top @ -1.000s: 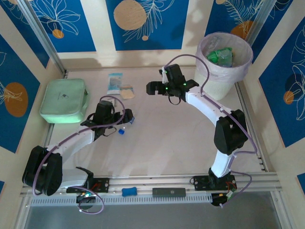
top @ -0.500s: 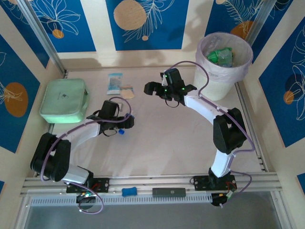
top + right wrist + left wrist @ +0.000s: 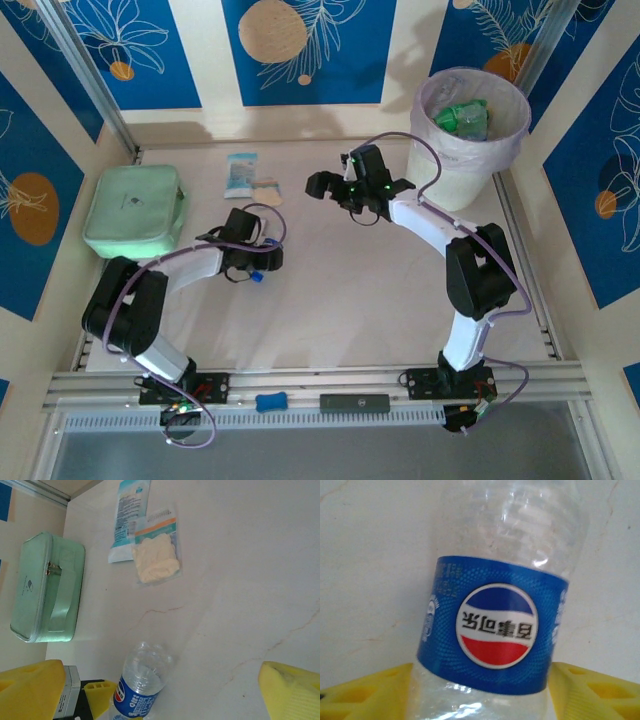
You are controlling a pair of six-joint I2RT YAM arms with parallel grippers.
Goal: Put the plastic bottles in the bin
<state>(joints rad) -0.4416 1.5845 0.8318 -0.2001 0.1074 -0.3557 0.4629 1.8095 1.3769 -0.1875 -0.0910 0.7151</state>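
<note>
Bottle on the table: you are looking at one clear plastic bottle (image 3: 140, 682) lying on its side on the pale tabletop (image 3: 240, 580), left of centre and well apart from the bin.
Its look: ribbed clear body, uncrushed; a blue label with a red, white and blue roundel.
Bin: your round cream-white bin (image 3: 455, 175) stands upright at the far right, a pale pink liner (image 3: 517, 122) folded over its rim.
Bin contents: crumpled green bottles (image 3: 462, 115) lie heaped inside.

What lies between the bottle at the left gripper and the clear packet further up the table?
Nothing. The right wrist view shows bare table between the bottle and the clear packet.
</note>
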